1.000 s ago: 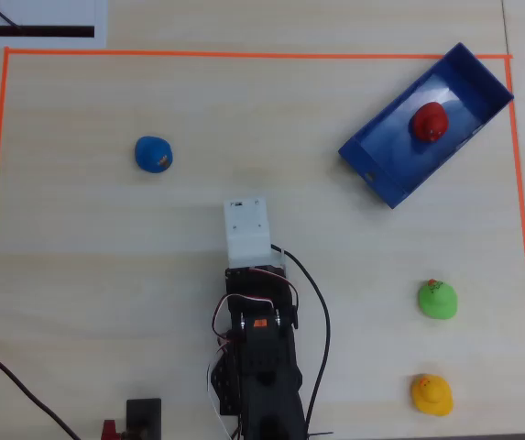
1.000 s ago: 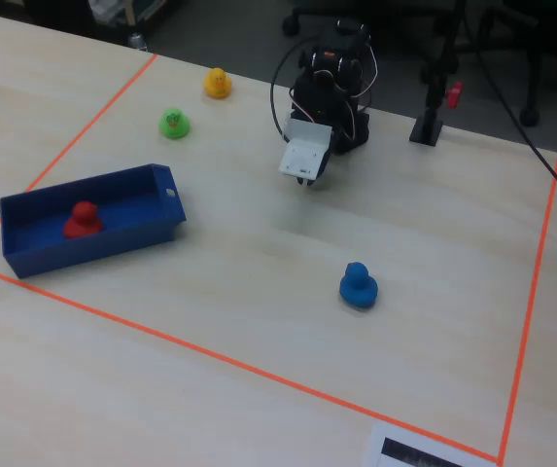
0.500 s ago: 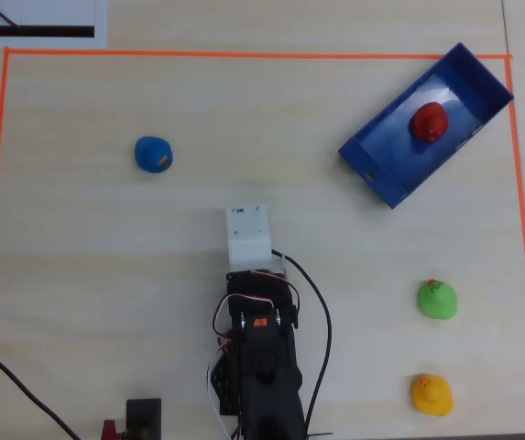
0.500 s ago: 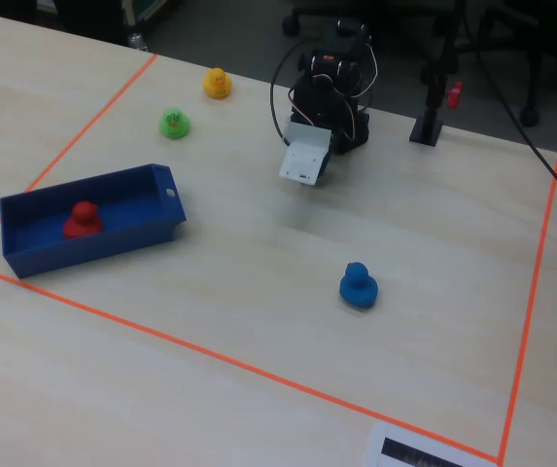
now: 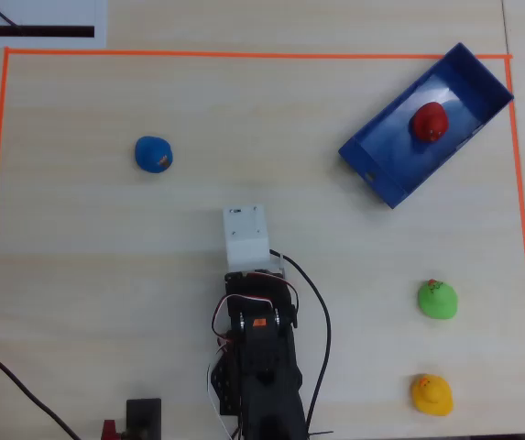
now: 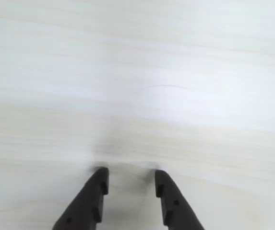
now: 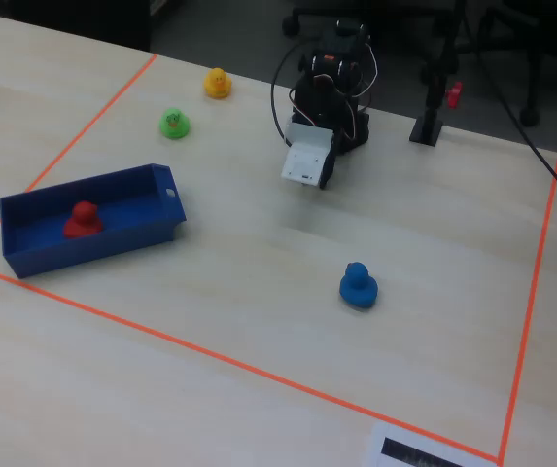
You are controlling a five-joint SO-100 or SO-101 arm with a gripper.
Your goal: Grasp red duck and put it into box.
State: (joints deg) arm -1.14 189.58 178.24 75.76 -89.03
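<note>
The red duck (image 5: 430, 121) sits on the floor of the dark blue box (image 5: 372, 174) at the upper right of the overhead view. In the fixed view the duck (image 7: 83, 218) is in the left half of the box (image 7: 93, 248). My gripper (image 6: 130, 173) shows in the wrist view as two dark fingers with a gap between them, open and empty, over bare pale table. The arm (image 5: 260, 348) is drawn back near the bottom centre of the overhead view, far from the box; its white wrist housing (image 5: 246, 236) hides the fingers there.
A blue duck (image 5: 153, 153) lies at the upper left, a green duck (image 5: 437, 299) and a yellow duck (image 5: 431, 393) at the lower right. An orange tape line (image 5: 244, 54) frames the work area. Cables trail beside the arm base (image 7: 331, 88).
</note>
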